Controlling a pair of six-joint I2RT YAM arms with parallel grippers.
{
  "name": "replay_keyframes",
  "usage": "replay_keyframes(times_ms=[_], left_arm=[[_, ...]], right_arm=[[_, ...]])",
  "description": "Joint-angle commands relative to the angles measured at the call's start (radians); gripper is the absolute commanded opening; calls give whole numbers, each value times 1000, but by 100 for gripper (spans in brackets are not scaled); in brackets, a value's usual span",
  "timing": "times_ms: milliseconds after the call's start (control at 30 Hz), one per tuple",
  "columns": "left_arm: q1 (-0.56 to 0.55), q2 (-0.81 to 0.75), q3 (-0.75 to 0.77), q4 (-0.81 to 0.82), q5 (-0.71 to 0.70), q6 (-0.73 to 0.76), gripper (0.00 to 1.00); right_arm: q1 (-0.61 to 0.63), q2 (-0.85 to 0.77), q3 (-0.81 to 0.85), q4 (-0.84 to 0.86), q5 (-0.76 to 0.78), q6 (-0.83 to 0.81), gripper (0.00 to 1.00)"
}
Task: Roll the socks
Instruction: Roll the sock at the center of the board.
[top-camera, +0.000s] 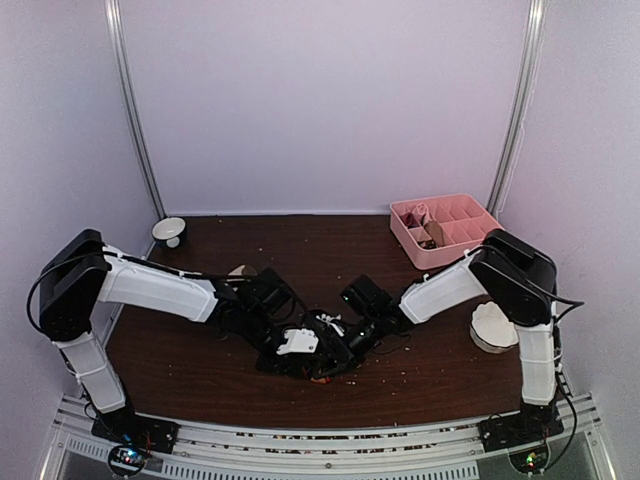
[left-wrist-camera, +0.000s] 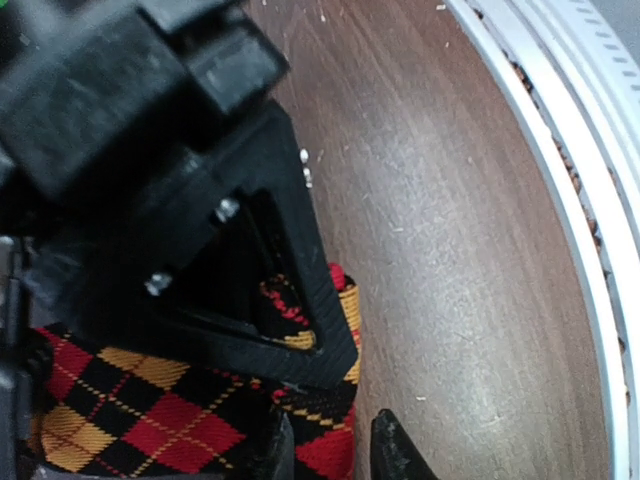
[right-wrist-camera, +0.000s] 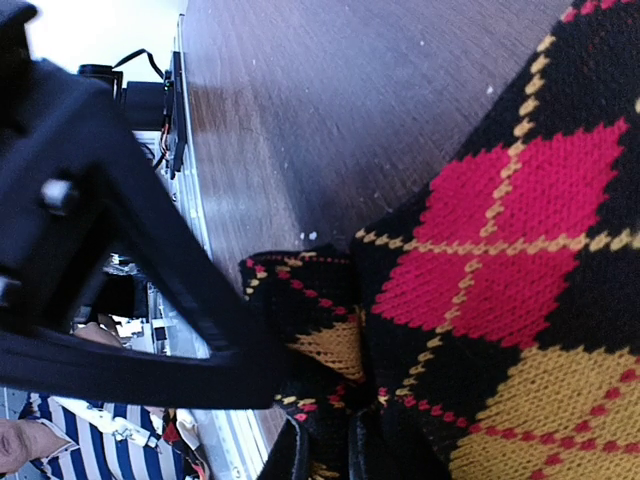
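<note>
Close to the front edge of the bench (top-camera: 200, 365), the black argyle sock (top-camera: 305, 366) lies bunched, with both arms bent down onto it. The right gripper (top-camera: 345, 345) appears to have its jaws clenched on a folded edge. The left gripper (top-camera: 295, 348) lies over the diamonds, and its jaws stand part open. Rolling looks barely begun. The next move calls for turning the pinched edge over itself while the cloth is pinned. Farther back stand a pink divided tray (top-camera: 405, 238) and a white bowl (top-camera: 168, 223).

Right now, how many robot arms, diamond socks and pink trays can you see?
Robot arms: 2, left arm and right arm
Diamond sock: 1
Pink tray: 1
Total: 4
</note>
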Motion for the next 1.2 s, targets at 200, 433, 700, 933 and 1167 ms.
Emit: replay_keyframes(times_ms=[200,433,700,933,1167], left_arm=[[-5,108,54,15,-81,-50,13],[3,149,65,-51,-89,-60,7],[5,160,61,-52,-109,-81,27],[21,205,94,-84,-114,-77,23],[56,251,164,-202,18,-96,0]], right_arm=[[-5,46,-69,-69,109,21,0],[-7,-13,-134,16,123,17,7],[-7,-7,-155,60,105,35,7],[-8,-24,-170,64,101,19,7],[-15,-106,-219,118,165,-9,15]])
